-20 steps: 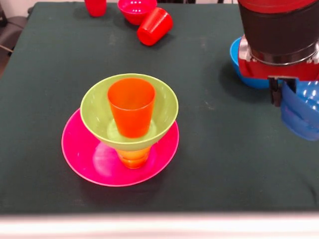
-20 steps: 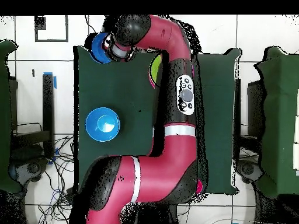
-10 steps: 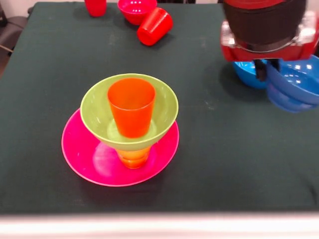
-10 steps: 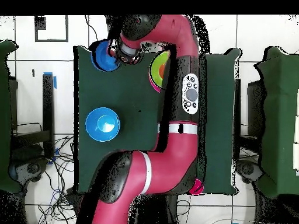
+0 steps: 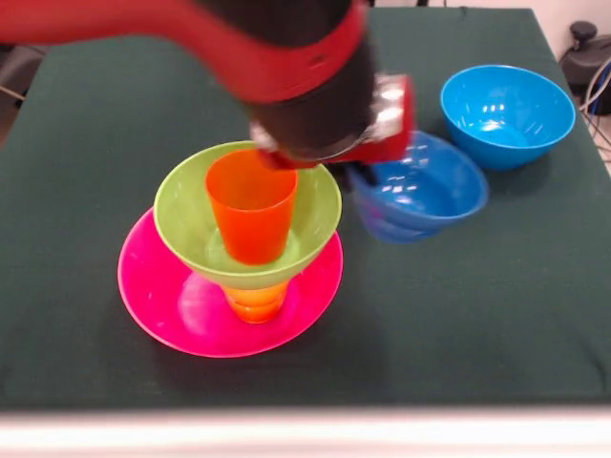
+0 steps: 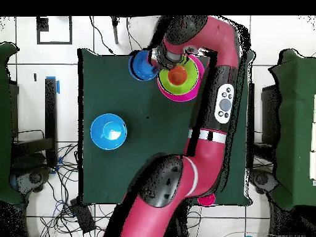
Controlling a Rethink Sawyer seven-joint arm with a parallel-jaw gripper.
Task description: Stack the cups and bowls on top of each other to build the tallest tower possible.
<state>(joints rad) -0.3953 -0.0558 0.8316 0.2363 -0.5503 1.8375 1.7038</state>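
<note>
A: Front view first. We log the tower (image 5: 243,248) at four pieces: pink bowl (image 5: 181,315) on the table (image 5: 95,114), yellow cup (image 5: 254,301) on it, green bowl (image 5: 191,205) on the cup, orange cup (image 5: 250,205) standing upright in the green bowl.

B: And the fifth piece?

A: A dark blue bowl (image 5: 420,196) hangs tilted just beside the tower, off the cloth, under the gripper (image 5: 358,167). We judge the fingers to be clamped on its rim, though the wrist hides the contact itself. It is not over the orange cup yet.

B: So what we have left is centring it and setting it down?

A: That is our reading. A light blue bowl (image 5: 501,114) sits on the table beyond, unused. The arm (image 5: 286,57) covers the table's far middle, so we cannot list what lies there.

B: Overhead view?

A: Same count. The tower (image 6: 179,80) stands near one table edge, orange cup (image 6: 178,75) in the middle of the green ring. The dark blue bowl (image 6: 142,65) is beside it, touching the gripper (image 6: 157,60). The light blue bowl (image 6: 108,131) is well apart.

B: Obstructions?

A: None between bowl and cup. We judge the risk to be the green bowl's rim, close to the carried bowl's path; a knock could topple the stack.
</note>
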